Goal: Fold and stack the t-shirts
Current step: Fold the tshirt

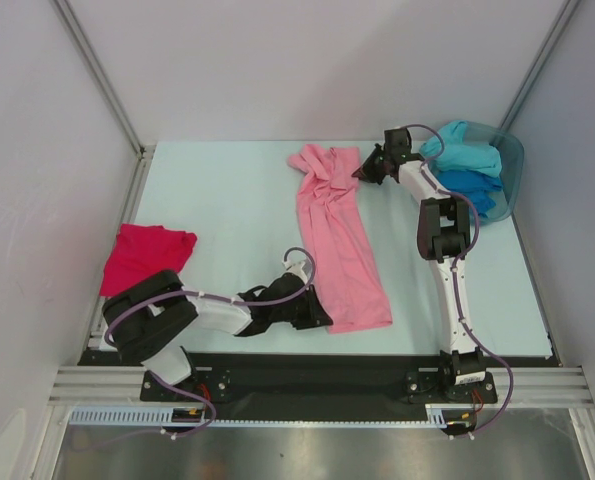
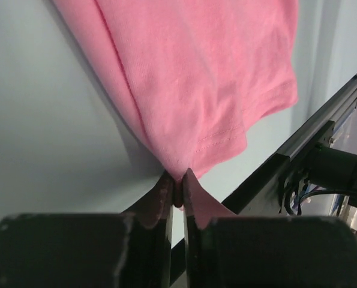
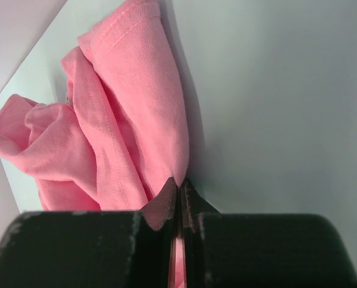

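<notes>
A light pink t-shirt (image 1: pixel 339 235) lies folded into a long strip down the middle of the table. My left gripper (image 1: pixel 322 318) is shut on its near hem corner (image 2: pixel 181 171), with cloth pinched between the fingertips. At the far end my right gripper (image 1: pixel 362 172) is shut on the bunched top edge of the pink t-shirt (image 3: pixel 136 120). A crimson-magenta t-shirt (image 1: pixel 145 255) lies folded at the table's left edge. Turquoise (image 1: pixel 462 152) and blue (image 1: pixel 472 190) t-shirts fill the tub at the back right.
A teal plastic tub (image 1: pixel 512 170) stands at the back right corner behind the right arm. A black strip and metal rail (image 1: pixel 317 375) run along the near edge. White walls enclose the table on three sides.
</notes>
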Controlling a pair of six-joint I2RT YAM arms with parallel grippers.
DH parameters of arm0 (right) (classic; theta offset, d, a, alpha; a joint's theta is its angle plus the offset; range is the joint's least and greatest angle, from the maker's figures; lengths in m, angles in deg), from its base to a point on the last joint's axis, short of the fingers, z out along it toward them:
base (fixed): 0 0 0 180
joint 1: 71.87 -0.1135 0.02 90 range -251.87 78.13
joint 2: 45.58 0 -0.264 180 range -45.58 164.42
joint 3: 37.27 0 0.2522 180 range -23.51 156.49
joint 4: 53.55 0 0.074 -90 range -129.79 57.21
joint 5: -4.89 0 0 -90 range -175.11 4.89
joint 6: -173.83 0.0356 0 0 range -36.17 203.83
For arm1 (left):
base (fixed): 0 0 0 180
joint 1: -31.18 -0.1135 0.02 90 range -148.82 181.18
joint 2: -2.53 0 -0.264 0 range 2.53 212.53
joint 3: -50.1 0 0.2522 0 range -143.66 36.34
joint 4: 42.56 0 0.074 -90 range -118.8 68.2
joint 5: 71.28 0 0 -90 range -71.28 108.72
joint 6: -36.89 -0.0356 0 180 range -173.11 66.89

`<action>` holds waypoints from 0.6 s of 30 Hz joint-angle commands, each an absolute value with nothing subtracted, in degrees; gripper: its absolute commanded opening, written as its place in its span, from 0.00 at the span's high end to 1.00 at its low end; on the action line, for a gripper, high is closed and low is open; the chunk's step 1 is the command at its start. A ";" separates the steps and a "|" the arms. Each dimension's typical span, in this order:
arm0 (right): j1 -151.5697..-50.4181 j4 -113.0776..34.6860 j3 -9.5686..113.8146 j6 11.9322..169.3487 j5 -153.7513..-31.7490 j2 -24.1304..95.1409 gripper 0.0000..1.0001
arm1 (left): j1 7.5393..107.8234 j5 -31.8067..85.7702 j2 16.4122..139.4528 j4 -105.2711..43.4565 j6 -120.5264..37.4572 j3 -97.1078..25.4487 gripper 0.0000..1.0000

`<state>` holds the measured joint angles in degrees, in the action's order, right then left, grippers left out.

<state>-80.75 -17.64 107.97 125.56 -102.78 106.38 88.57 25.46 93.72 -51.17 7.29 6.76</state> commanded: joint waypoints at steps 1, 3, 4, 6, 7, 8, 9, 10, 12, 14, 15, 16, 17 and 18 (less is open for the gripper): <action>-79.69 -17.55 108.85 124.43 -101.72 106.56 1.00 | 89.36 26.10 93.23 -52.89 7.44 6.28 0.90; -79.52 -17.21 109.64 124.43 -101.63 107.00 1.00 | 89.63 26.37 92.01 -51.75 7.18 6.37 0.97; -79.51 -16.94 110.25 124.26 -101.55 107.26 1.00 | 89.89 26.45 91.30 -51.13 7.09 6.37 0.98; -79.25 -16.07 112.01 124.26 -101.37 108.23 1.00 | 90.33 26.28 88.68 -48.07 6.65 6.37 1.00; -79.08 -16.06 112.36 124.17 -101.37 108.41 1.00 | 90.85 25.76 87.53 -46.75 6.48 6.37 1.00; -78.99 -15.89 113.06 124.17 -101.28 108.76 1.00 | 91.12 25.32 86.30 -45.43 6.48 6.46 0.99; -78.90 -15.88 113.33 124.34 -101.37 108.85 1.00 | 91.38 25.14 85.24 -43.07 6.56 6.72 1.00; -78.72 -15.62 113.94 124.34 -101.46 109.02 1.00 | 91.73 24.61 82.45 -41.82 6.74 6.98 1.00; -78.55 -15.27 114.91 124.43 -101.37 109.55 1.00 | 92.18 23.04 79.62 -37.01 7.00 7.69 1.00; -78.02 -15.27 115.44 124.69 -101.28 109.81 1.00 | 92.88 21.72 74.70 -32.96 7.44 7.95 1.00; -77.85 -15.18 115.88 124.78 -101.19 109.82 1.00 | 93.14 20.75 72.68 -29.28 7.88 8.12 1.00; -77.58 -15.01 116.23 124.78 -101.28 109.90 1.00 | 93.41 19.70 70.92 -27.24 8.23 8.56 0.99; -77.32 -14.83 116.58 124.87 -101.28 110.08 1.00 | 93.41 19.34 67.43 -26.18 8.58 9.52 1.00; -77.32 -14.66 116.85 124.87 -101.19 109.99 1.00 | 93.41 18.99 66.08 -24.25 9.11 10.05 1.00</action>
